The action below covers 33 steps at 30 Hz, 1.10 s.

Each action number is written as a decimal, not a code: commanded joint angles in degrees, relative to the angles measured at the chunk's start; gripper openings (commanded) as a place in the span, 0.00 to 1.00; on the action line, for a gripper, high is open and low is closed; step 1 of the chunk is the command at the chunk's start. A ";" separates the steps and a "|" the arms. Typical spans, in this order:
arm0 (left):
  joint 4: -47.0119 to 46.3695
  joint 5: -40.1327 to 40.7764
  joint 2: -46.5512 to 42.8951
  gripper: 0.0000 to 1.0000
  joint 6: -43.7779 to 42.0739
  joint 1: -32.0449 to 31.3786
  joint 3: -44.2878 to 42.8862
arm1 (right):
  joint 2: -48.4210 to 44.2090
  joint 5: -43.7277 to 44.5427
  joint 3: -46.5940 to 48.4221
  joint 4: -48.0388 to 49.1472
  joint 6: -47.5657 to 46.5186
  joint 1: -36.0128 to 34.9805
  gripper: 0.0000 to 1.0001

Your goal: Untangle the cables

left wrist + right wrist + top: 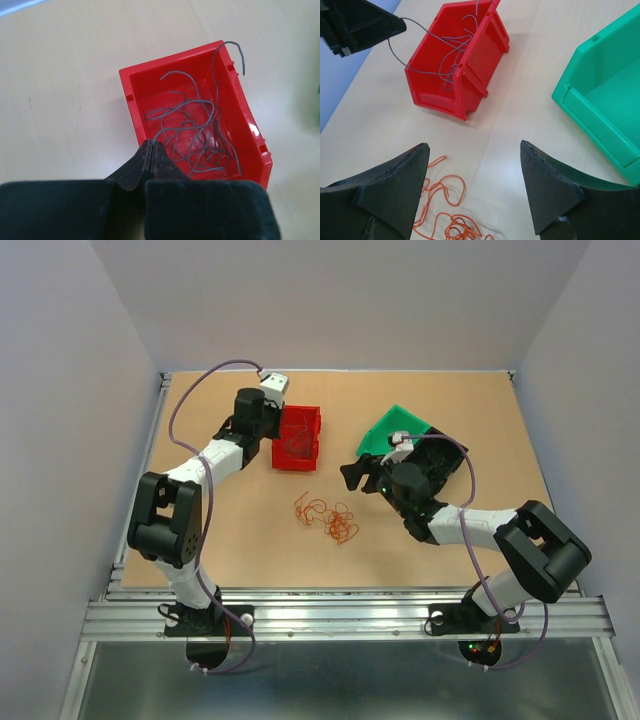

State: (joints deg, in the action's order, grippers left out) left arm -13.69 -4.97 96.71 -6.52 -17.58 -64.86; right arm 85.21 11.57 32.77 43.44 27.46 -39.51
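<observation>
— So, where are the orange wires (328, 518)?
— On the table (260, 540), in front of the red bin (437, 97), on the side near the robot. They are apart from the bin, not in it.
— Which gripper is closer?
— The right gripper (474, 146). Its jaws are wide open and hold nothing. The bunch lies below it, more on its left finger's side than under the gap.
— Which way does the bunch stretch?
— It starts in front of the red bin and slants off to the robot's right.
— And the left gripper (152, 146)?
— It is by the red bin's left edge. Its jaws are pinched tight on one of the grey wires (200, 132). The others lie inside the red bin.
— What next?
— I think the right gripper must slide left a bit, then go down.
</observation>
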 commanded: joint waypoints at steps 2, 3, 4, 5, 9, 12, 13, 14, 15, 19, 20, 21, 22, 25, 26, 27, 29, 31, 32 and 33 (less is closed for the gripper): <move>0.25 4.44 2.43 0.00 2.04 -1.66 -4.39 | 0.04 0.55 1.06 1.74 -0.13 -0.22 0.78; 0.42 4.53 2.96 0.00 1.95 -2.62 -4.92 | -0.04 0.64 0.98 1.74 -0.30 -0.31 0.78; 0.51 6.71 4.01 0.00 1.69 -3.07 -5.62 | -0.04 0.64 0.89 1.74 -0.31 -0.22 0.78; 0.86 7.25 4.63 0.00 1.52 -3.59 -6.15 | -0.13 0.73 0.89 1.74 -0.31 -0.31 0.78; 2.35 10.59 9.01 0.00 -0.33 -6.58 -9.57 | -0.13 0.73 0.89 1.74 -0.31 -0.22 0.78; 5.34 12.00 13.59 0.00 -1.91 -7.90 -13.62 | -0.13 0.56 0.80 1.74 -0.31 -0.22 0.78; 5.87 12.44 14.47 0.00 -2.17 -8.17 -14.93 | -0.22 0.64 0.71 1.74 -0.39 -0.31 0.78; 6.31 12.79 16.13 0.00 -2.79 -8.17 -15.38 | -0.48 0.73 0.80 1.74 -0.31 -0.22 0.78; 6.57 12.88 16.84 0.00 -3.05 -8.17 -15.73 | -0.57 0.82 0.45 1.74 -0.48 -0.31 0.78; 10.78 9.90 20.36 0.00 -5.25 -8.26 -18.89 | -1.62 0.91 -0.34 1.74 -0.57 -0.22 0.78; 12.36 9.55 21.23 0.00 -5.69 -8.17 -19.25 | -1.89 0.99 -0.43 1.74 -0.57 -0.31 0.78; 12.72 9.19 21.59 0.00 -6.04 -8.17 -19.42 | -2.32 1.08 -0.60 1.74 -0.66 -0.31 0.78; 12.81 7.63 21.42 0.00 -6.57 -8.17 -19.17 | -2.59 1.17 -0.87 1.74 -0.66 -0.22 0.78; 12.90 7.17 20.81 0.00 -7.45 -8.17 -18.46 | -3.38 1.08 -1.40 1.74 -0.83 -0.31 0.78; 12.64 7.43 20.19 0.01 -7.80 -8.17 -17.76 | -3.91 1.08 -1.75 1.74 -0.83 -0.22 0.78; 12.20 7.69 19.58 0.02 -7.80 -8.17 -17.76 | -4.08 1.08 -1.92 1.74 -0.83 -0.31 0.78; 10.10 8.14 17.22 0.10 -8.15 -8.17 -15.31 | -4.52 1.43 -2.19 1.74 -0.83 -0.22 0.78; 7.65 8.49 14.32 0.21 -8.42 -8.17 -12.50 | -4.53 1.61 -2.28 1.74 -0.83 -0.22 0.78; 6.93 8.66 13.17 0.24 -8.50 -8.17 -11.61 | -4.44 1.61 -2.19 1.74 -0.83 -0.22 0.78; 6.14 8.92 12.11 0.27 -8.42 -8.17 -9.78 | -4.44 1.44 -2.19 1.65 -0.83 -0.31 0.78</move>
State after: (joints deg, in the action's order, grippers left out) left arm -3.20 3.49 117.32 -13.87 -25.78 -78.67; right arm 82.08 11.84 31.75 43.48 27.24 -39.51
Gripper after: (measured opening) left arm 0.219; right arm 0.784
